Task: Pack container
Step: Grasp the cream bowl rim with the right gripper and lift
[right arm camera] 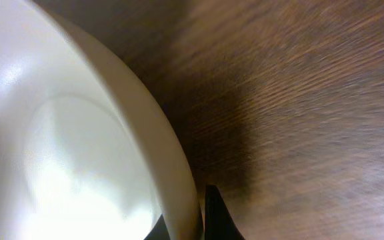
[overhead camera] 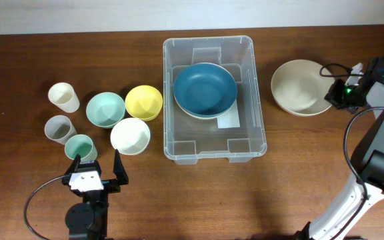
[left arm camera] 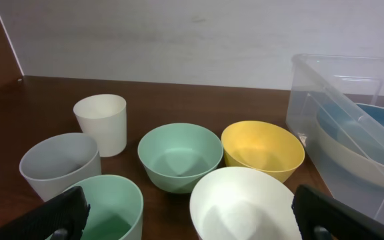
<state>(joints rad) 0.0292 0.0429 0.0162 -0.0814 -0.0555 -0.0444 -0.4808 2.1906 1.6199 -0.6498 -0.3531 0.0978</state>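
The clear container (overhead camera: 209, 43) stands at the table's middle and also shows in the left wrist view (left arm camera: 325, 87). It holds a blue bowl (overhead camera: 204, 88) nested in a pale bowl, with a white label (overhead camera: 229, 121) on its base. A large cream bowl (overhead camera: 301, 87) sits on the table right of the container. My right gripper (overhead camera: 337, 92) is at its right rim. In the right wrist view, its fingers (right arm camera: 195, 213) are shut on either side of the cream bowl's rim (right arm camera: 79, 133). My left gripper (overhead camera: 97, 167) is open and empty (left arm camera: 193, 213), near the front left.
Left of the container stand a cream cup (overhead camera: 64, 97), a grey cup (overhead camera: 59, 129), a mint cup (overhead camera: 81, 147), a mint bowl (overhead camera: 105, 109), a yellow bowl (overhead camera: 143, 101) and a white bowl (overhead camera: 130, 135). The mint cup and white bowl are just ahead of my left gripper.
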